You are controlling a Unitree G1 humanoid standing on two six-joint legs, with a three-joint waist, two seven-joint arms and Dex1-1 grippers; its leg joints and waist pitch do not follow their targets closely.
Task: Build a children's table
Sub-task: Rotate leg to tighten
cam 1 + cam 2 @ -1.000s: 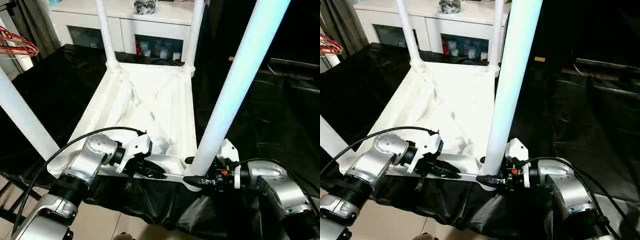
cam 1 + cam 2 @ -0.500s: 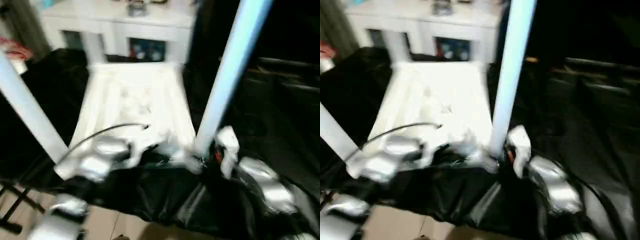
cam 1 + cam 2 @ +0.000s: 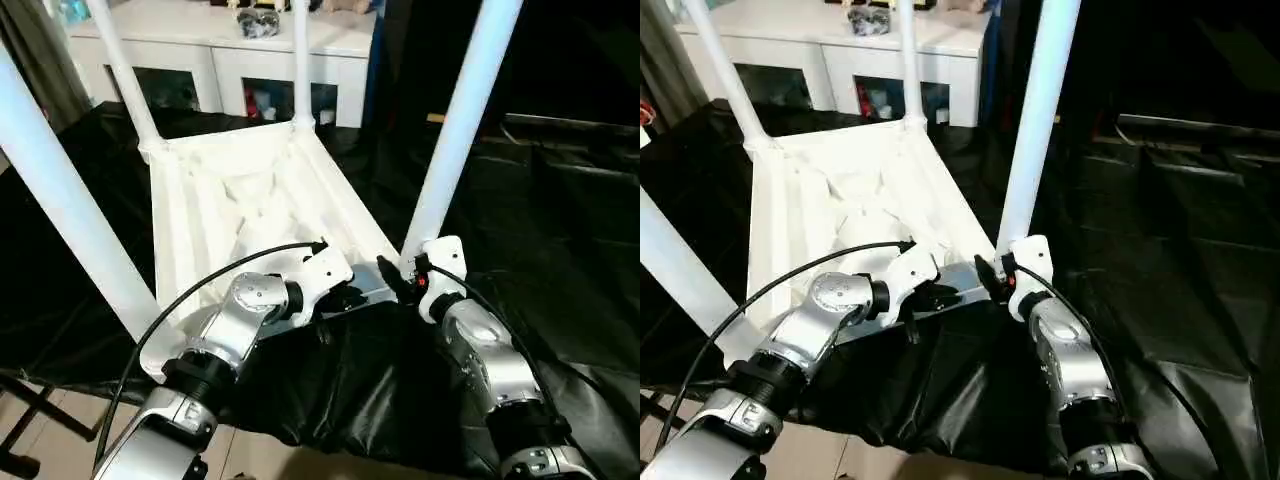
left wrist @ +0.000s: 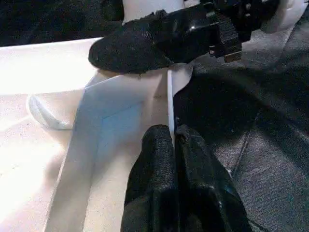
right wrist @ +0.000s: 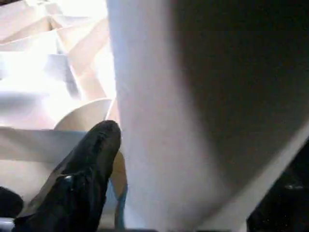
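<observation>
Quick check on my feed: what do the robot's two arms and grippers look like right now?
Both forearms are silver metal with ribbed black wrist collars. Each carries a white plastic housing ahead of the wrist and a looping black cable. The left gripper and right gripper have black fingers; the right shows a small red mark.

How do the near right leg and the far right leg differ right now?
The near right leg has the right gripper at its base; the far right leg stands free of both grippers. The near one looks thicker and leans rightward, while the far one looks slimmer and nearly vertical. Both are white tubes seated in corner sockets of the upturned top.
</observation>
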